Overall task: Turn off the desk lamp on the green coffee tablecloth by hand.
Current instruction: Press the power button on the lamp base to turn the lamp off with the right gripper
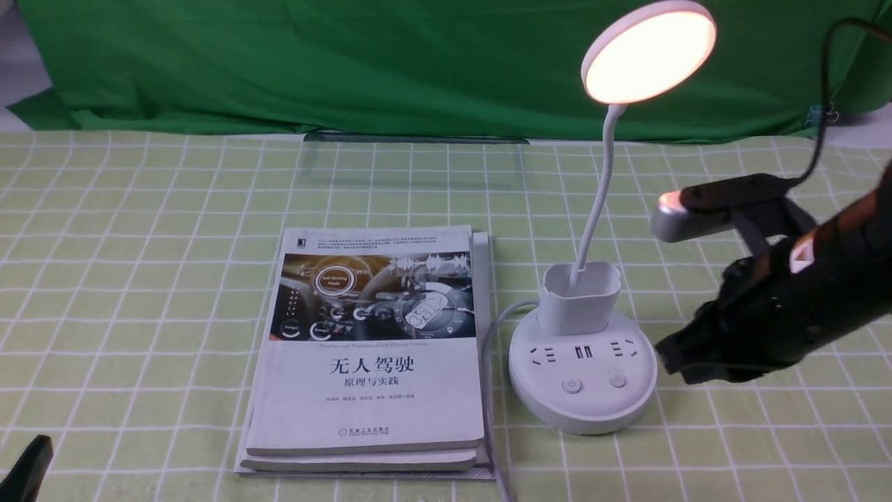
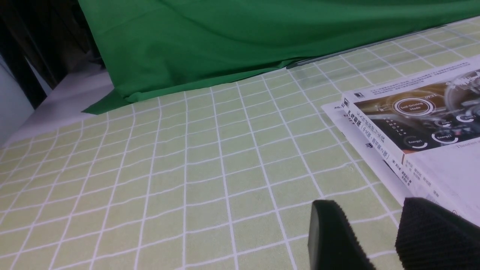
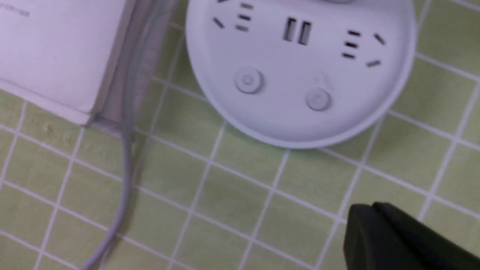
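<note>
The white desk lamp [image 1: 582, 376] stands on the pale green grid tablecloth [image 1: 139, 279]. Its round disc head [image 1: 648, 52] glows warm. The round base carries sockets and two buttons, left [image 1: 571, 385] and right [image 1: 617, 381]. The base also shows in the right wrist view [image 3: 300, 71]. My right gripper [image 1: 672, 359] is shut and empty, hovering just right of the base, tip pointing at it, apart from it; its shut tip shows in the right wrist view [image 3: 365, 217]. My left gripper [image 2: 369, 225] is open and empty, well above the cloth left of the books; a bit of it shows in the front view [image 1: 28, 467].
A stack of books [image 1: 369, 348] lies left of the lamp, close to the base. The lamp's grey cord [image 1: 491, 390] runs between books and base toward the front edge. A dark green backdrop [image 1: 348, 63] hangs at the back.
</note>
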Controlling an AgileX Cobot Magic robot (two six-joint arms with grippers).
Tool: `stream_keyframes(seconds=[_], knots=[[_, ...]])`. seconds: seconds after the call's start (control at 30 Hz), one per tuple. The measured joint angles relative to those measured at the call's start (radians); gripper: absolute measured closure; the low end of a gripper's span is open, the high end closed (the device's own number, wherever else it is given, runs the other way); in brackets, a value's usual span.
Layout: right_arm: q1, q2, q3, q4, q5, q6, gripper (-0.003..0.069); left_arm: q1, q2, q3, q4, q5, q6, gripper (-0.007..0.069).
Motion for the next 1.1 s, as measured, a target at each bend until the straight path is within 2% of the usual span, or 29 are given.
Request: stream_keyframes(seconds=[0.5, 1.1], knots=[[0.022, 0.113, -0.029, -0.036, -0.041, 0.010, 0.0616, 0.000, 0.000, 0.000, 0.000, 0.000, 0.000, 0.0382], [0.022, 0.251, -0.052, -0.003, -0.166, 0.026, 0.0615, 0.000, 0.000, 0.000, 0.000, 0.000, 0.000, 0.0382]])
